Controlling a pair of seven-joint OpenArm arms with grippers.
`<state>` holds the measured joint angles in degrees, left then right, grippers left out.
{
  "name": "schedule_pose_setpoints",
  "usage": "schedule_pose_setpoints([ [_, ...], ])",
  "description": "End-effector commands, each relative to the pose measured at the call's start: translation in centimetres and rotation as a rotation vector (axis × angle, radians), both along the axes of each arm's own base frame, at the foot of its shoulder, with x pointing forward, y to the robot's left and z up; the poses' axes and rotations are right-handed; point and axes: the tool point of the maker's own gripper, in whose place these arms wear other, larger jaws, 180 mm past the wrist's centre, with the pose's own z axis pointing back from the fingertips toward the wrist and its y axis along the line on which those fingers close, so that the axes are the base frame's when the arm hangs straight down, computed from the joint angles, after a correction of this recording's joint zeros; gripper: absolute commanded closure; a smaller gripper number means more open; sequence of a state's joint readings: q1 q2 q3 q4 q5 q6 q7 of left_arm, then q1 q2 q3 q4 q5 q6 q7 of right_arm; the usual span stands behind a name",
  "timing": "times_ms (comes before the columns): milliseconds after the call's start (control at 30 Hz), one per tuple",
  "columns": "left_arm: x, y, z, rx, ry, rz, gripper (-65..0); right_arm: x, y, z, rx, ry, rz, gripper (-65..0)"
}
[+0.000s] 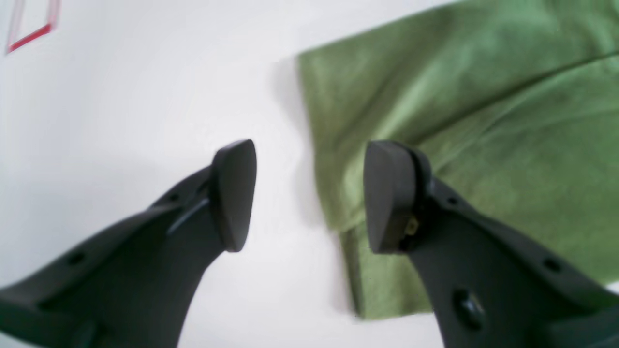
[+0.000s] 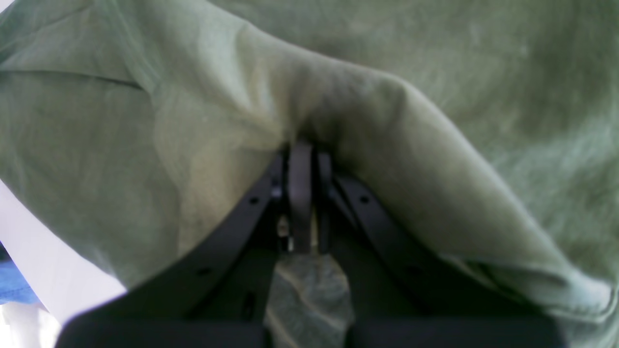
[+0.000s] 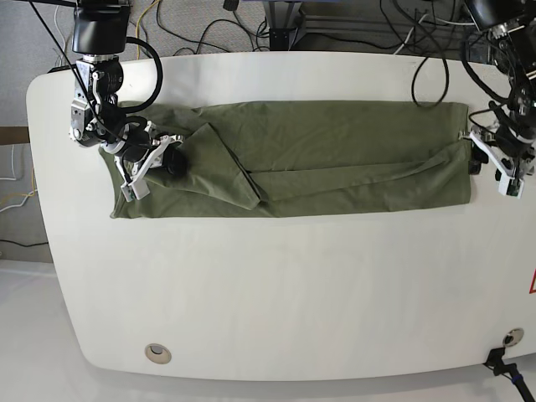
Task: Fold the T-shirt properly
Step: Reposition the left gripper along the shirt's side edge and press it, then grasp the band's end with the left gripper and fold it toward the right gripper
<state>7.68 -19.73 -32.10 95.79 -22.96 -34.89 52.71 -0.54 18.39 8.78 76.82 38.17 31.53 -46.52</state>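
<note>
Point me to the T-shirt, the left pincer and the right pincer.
T-shirt [image 3: 335,134]: base view, flat middle of the cloth.
Left pincer [image 1: 309,195]: left wrist view, gap between open fingertips.
Right pincer [image 2: 302,154]: right wrist view, closed tips pinching cloth.

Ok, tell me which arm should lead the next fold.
Right, probably. Its end effector is shut on the T-shirt, fabric bunched over it. The left end effector is open over the shirt's edge, holding nothing.

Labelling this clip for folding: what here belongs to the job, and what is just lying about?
Job: T-shirt; right gripper, shut on it; left gripper, open.
Lying about: cables; red tape mark; table.
</note>
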Motion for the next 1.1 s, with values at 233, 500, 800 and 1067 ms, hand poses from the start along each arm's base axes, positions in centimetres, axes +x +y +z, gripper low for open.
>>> schedule_pose_setpoints([
  [233, -1.0, 0.7, -3.9, -0.309, 0.073, 0.110, -65.0, -0.8, -0.8, -0.8, -0.059, 0.050, 0.017, 0.0],
  [500, -1.8, -1.4, -7.9, -0.429, 0.155, 0.147, -65.0, -0.8, -0.8, -0.8, -0.059, 0.050, 0.017, 0.0],
  [800, -0.3, -6.2, -8.7, -0.479, 0.173, 0.055, -39.3, -0.8, -0.9, -0.8, -0.059, 0.050, 0.016, 0.0],
  [1067, 1.3, -7.1, -4.4, -0.478, 0.033, 0.002, 0.0, -0.9, -0.9, -0.9, -0.059, 0.053, 0.016, 0.0],
])
